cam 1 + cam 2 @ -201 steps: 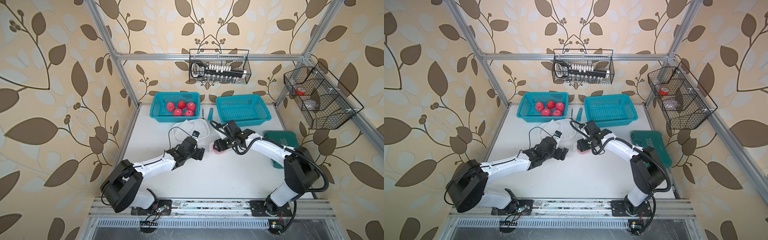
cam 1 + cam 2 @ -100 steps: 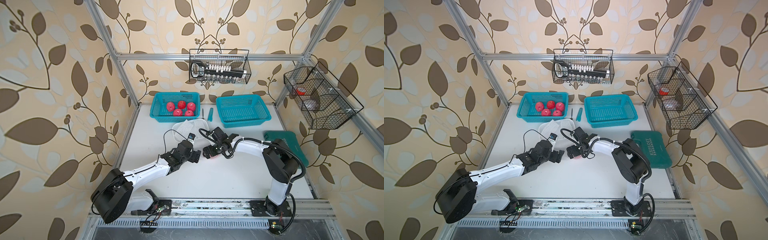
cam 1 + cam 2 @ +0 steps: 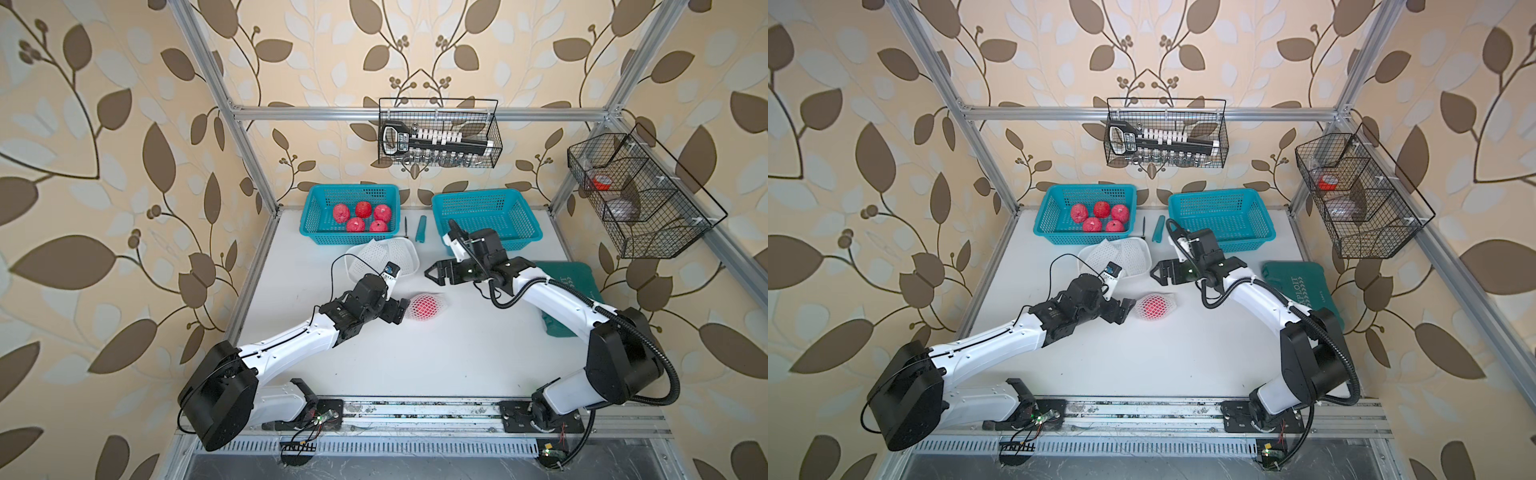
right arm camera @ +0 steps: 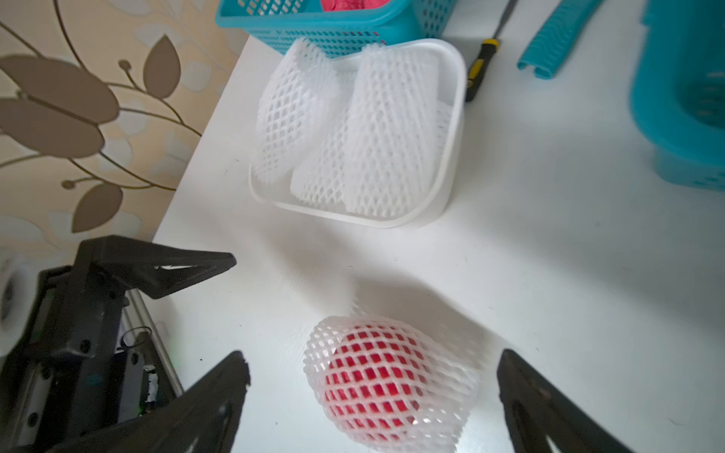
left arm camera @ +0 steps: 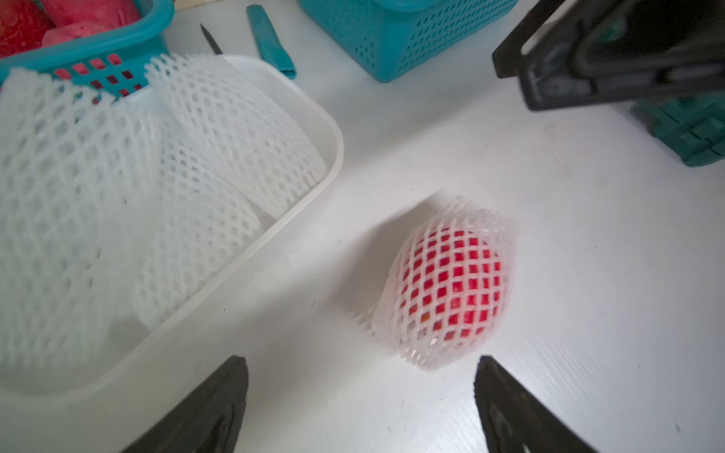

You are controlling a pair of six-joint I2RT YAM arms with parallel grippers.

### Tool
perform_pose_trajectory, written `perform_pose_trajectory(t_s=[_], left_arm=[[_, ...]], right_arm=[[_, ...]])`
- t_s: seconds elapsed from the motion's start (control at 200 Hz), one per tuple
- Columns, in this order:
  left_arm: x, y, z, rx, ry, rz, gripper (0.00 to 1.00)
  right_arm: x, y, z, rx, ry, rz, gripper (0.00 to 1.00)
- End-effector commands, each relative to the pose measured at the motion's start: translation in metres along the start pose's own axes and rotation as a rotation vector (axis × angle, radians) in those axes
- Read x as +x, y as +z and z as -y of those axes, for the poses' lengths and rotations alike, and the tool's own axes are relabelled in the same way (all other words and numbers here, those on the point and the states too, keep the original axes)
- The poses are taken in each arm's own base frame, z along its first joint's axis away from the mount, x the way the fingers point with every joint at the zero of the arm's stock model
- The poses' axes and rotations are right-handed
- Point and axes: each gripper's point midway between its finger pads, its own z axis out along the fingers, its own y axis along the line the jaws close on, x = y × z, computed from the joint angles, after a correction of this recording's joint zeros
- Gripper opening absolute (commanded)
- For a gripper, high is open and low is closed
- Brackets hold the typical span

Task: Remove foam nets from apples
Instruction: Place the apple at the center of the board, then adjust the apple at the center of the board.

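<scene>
One apple in a white foam net [image 3: 424, 306] [image 3: 1154, 307] lies on the white table, touched by neither gripper. My left gripper [image 3: 400, 311] [image 3: 1126, 310] is open right beside it; in the left wrist view the netted apple [image 5: 451, 282] sits just past my open left gripper [image 5: 361, 364]. My right gripper [image 3: 430, 275] [image 3: 1157, 272] hangs open above and behind the apple, which shows between the jaws [image 4: 388, 384] of the right gripper [image 4: 372, 361]. Several bare apples [image 3: 363, 216] lie in the left teal basket [image 3: 349, 240]. Empty foam nets [image 5: 157, 176] [image 4: 353, 129] fill the white tub [image 3: 409, 259].
An empty teal basket [image 3: 486, 220] stands at the back right. A screwdriver [image 3: 406, 224] and a teal tool [image 3: 421, 228] lie between the baskets. A green case [image 3: 573, 282] lies under the right arm. Wire baskets [image 3: 440, 133] hang on the walls.
The right gripper carried the netted apple a little leftward, opened and let it go, then lifted back from it. The left gripper stayed open and edged up to the apple.
</scene>
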Motion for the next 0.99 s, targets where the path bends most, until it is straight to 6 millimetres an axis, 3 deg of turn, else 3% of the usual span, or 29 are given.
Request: perform_pose_trajectory(t_s=[0.0,0.255,0.48,0.89,0.99], left_arm=[[-0.011,0.005,0.025,0.112,0.065,0.007,0.87],[-0.002,0.02,0.026,0.111,0.048,-0.028,0.84],[0.0,0.019,0.02,0.079,0.047,-0.029,0.84],[0.001,0.015,0.013,0.045,0.042,-0.004,0.86],[0.0,0.015,0.012,0.036,0.044,-0.001,0.86]], right_arm=[[0.035,0.008,0.013,-0.207,0.183,-0.082,0.86],[0.072,0.028,0.023,-0.338,0.312,-0.153,0.74],[0.08,0.032,0.015,-0.411,0.332,-0.177,0.56],[0.098,0.045,0.014,-0.405,0.346,-0.251,0.4],[0.096,0.044,0.012,-0.415,0.34,-0.25,0.23]])
